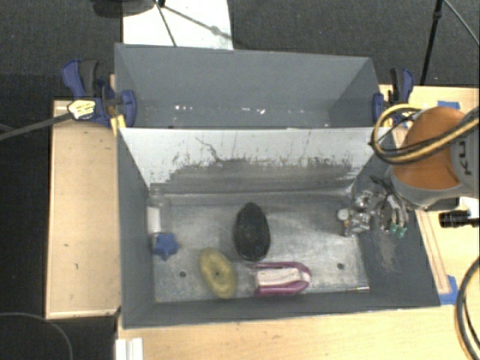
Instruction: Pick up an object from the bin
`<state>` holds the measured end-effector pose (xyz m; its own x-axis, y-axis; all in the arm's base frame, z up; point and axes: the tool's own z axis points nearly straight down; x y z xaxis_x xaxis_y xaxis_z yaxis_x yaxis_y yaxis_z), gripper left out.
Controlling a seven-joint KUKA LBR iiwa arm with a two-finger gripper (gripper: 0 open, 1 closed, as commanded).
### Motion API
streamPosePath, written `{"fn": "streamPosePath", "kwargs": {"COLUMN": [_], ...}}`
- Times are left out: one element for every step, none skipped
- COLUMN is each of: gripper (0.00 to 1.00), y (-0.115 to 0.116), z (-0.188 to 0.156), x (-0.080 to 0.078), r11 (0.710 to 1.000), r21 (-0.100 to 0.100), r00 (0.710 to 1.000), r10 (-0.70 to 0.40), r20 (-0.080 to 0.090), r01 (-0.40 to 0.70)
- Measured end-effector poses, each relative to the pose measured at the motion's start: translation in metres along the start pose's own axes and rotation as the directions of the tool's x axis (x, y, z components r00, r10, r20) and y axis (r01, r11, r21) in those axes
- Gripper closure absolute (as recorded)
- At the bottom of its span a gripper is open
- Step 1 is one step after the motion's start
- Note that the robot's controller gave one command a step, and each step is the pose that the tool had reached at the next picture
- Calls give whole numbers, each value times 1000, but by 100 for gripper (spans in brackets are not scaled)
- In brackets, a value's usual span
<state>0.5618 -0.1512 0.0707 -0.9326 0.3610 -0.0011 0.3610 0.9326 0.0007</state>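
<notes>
My gripper [363,214] hangs at the right side of the bin, close to the right wall and above the floor, with nothing seen in it. A black oval object [252,232] lies on the bin floor near the middle, well left of the gripper. In front of it rests a purple and white oblong thing [281,278], near the front wall. A yellow ring-shaped thing [217,271] lies just left of that.
A small blue piece [164,245] with a white cylinder [154,220] sits against the left wall. The arm with its orange cover and cables comes in over the right rim. Bare metal floor lies between the gripper and the black object.
</notes>
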Motion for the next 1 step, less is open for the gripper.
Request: {"fn": "streamPosePath", "kwargs": {"gripper": [100], "y": [20], "z": [-134], "x": [-4], "r11": [1000], "r21": [-2], "r00": [1000], "r10": [10], "r20": [10], "r01": [-10]}}
